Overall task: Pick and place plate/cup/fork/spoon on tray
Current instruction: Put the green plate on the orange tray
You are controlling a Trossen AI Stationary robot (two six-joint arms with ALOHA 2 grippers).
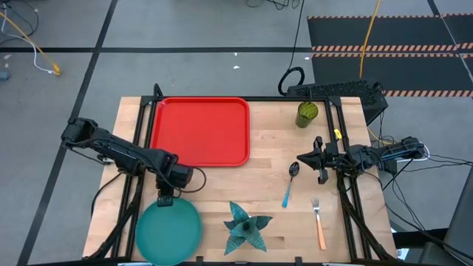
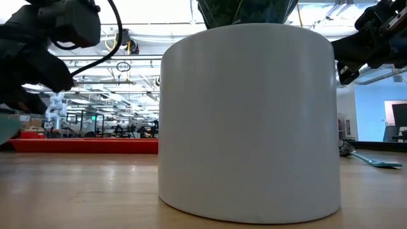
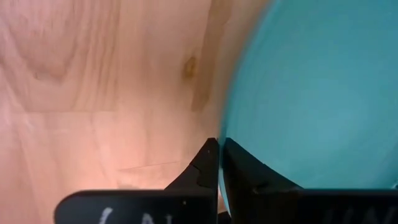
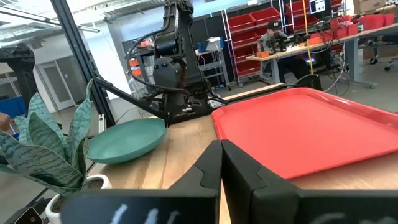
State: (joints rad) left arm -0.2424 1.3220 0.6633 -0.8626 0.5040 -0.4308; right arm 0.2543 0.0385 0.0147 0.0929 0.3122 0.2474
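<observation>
The teal plate (image 1: pixel 168 230) is at the table's near left. My left gripper (image 1: pixel 164 199) is shut on its far rim; the plate also shows in the left wrist view (image 3: pixel 311 93) and the right wrist view (image 4: pixel 124 140). The red tray (image 1: pixel 199 131) lies flat at the far left. The olive-green cup (image 1: pixel 307 113) stands upright at the far right. The blue-handled spoon (image 1: pixel 289 185) and the orange-handled fork (image 1: pixel 318 222) lie flat at the near right. My right gripper (image 1: pixel 301 159) is shut and empty, above the table just beyond the spoon's bowl. My left gripper pinches the plate's far rim (image 3: pixel 221 134) between its two fingers, coming slanting down from the far side. In the right wrist view the plate is tilted, its held rim (image 4: pixel 163 122) raised. Whether its near edge rests on the table, I cannot tell.
A spiky teal plant (image 1: pixel 246 225) in a white pot (image 2: pixel 248 121) stands at the near middle, between plate and fork, and blocks most of the low view. Bare wood lies between the tray and the cup. A person sits in the room beyond.
</observation>
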